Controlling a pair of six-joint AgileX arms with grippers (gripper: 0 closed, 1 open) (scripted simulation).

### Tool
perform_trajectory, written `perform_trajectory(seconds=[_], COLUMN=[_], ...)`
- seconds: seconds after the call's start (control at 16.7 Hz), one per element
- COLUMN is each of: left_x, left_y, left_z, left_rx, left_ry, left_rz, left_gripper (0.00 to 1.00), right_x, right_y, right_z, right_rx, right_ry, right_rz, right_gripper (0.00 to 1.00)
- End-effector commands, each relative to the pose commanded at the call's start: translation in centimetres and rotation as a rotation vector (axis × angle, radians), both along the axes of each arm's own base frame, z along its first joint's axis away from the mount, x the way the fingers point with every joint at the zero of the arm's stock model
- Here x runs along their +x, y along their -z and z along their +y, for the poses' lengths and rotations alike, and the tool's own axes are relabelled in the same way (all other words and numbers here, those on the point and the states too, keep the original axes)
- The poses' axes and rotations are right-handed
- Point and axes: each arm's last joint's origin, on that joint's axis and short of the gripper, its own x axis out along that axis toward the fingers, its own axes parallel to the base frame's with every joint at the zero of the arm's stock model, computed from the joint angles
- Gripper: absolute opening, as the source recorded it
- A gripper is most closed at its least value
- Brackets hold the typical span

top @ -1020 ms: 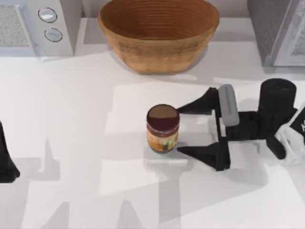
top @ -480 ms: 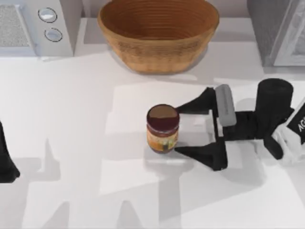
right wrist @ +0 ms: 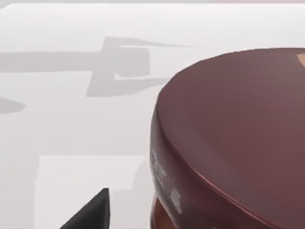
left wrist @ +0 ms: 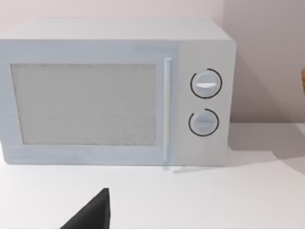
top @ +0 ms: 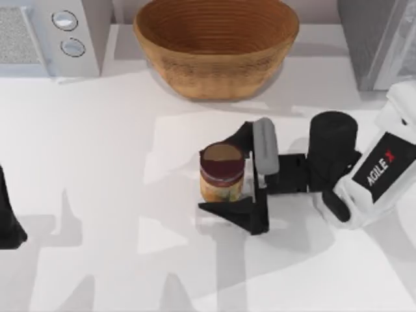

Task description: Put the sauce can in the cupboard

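The right pincer (top: 227, 174) has slid left along the bench (top: 97, 162) since a second ago, when its fingertips stopped just right of the sauce can (top: 222, 173). Now its two black fingers (top: 234, 209) reach past the can on its far and near sides, so the can stands between them. The jaws are spread wide, about as wide as before, and no closure on the can is visible; whether a finger touches the label cannot be told. The can stands upright at the same mid-bench spot, its maroon top (right wrist: 238, 138) close up in the right wrist view. The white right arm (top: 380, 169) has come in from the right edge. Beyond the can, at the far side, sits the woven basket (top: 216, 45); a microwave (left wrist: 114, 90) stands at the far left. The left arm (top: 8, 214) stays parked at the left edge.
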Motion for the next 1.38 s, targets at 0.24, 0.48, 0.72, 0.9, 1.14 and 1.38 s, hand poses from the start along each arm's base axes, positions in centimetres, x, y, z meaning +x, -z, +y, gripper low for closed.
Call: perform_trajectory(seconds=[0.24,0.48,0.72,0.9,1.14,1.38], left_x=[0.00,0.00,0.00,0.00,0.00,0.00], left_y=[0.00,0.00,0.00,0.00,0.00,0.00], left_z=[0.00,0.00,0.00,0.00,0.00,0.00], left_rx=[0.000,0.000,0.000,0.000,0.000,0.000], left_ry=[0.000,0.000,0.000,0.000,0.000,0.000], left_rz=[0.000,0.000,0.000,0.000,0.000,0.000], left_gripper=[1.00,1.00,1.00,1.00,1.00,1.00], right_x=[0.00,0.00,0.00,0.00,0.00,0.00], right_y=[0.00,0.00,0.00,0.00,0.00,0.00], right_z=[0.00,0.00,0.00,0.00,0.00,0.00], right_rx=[0.000,0.000,0.000,0.000,0.000,0.000], right_ry=[0.000,0.000,0.000,0.000,0.000,0.000], right_rz=[0.000,0.000,0.000,0.000,0.000,0.000], right_gripper=[0.92,0.62,0.32,0.10,0.00,0.00])
